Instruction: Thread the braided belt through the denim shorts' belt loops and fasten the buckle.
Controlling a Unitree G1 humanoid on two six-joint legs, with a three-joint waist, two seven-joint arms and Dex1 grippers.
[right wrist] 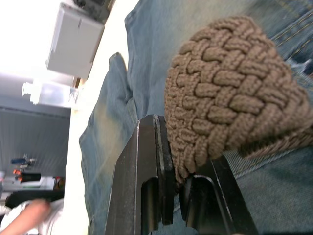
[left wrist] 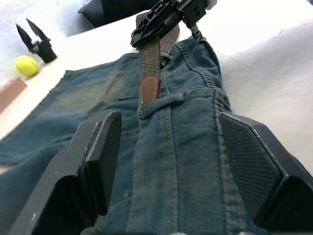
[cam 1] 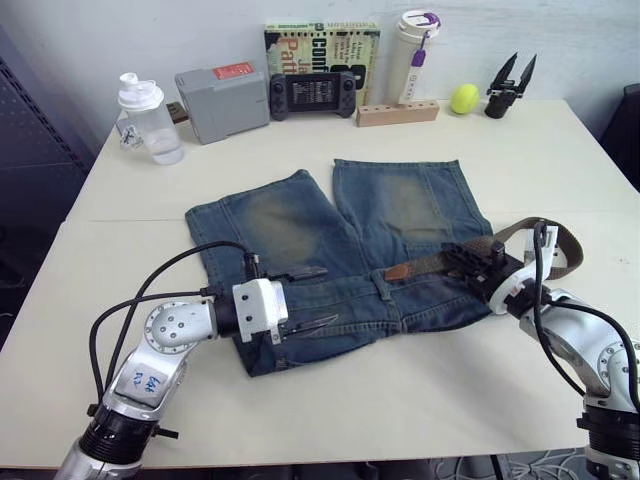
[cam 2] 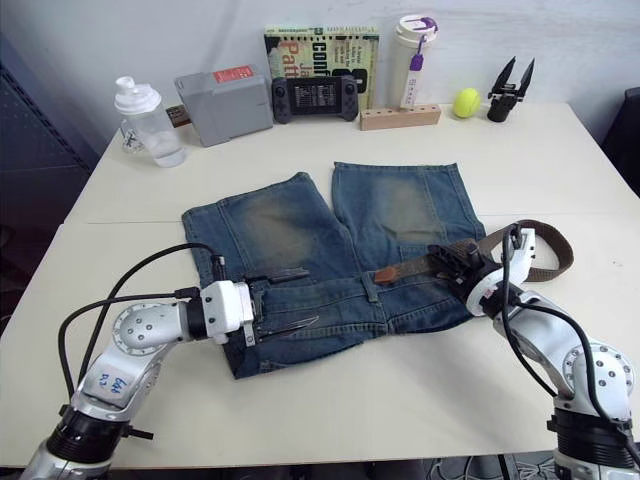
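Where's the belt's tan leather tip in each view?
Left eye: tan leather tip at the waistband, centre.
Right eye: same spot.
Left wrist: at a belt loop, beyond that gripper's fingers.
Right wrist: not visible; braid only.
Shared landmark: denim shorts.

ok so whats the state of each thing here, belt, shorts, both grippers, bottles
braided belt: tan tip at a centre belt loop, pinched mid-length
denim shorts: flat on table, waistband toward robot
left gripper: open, over waistband
right gripper: shut on belt
shaker bottle: upright, lid on
white tumbler: upright, lid on
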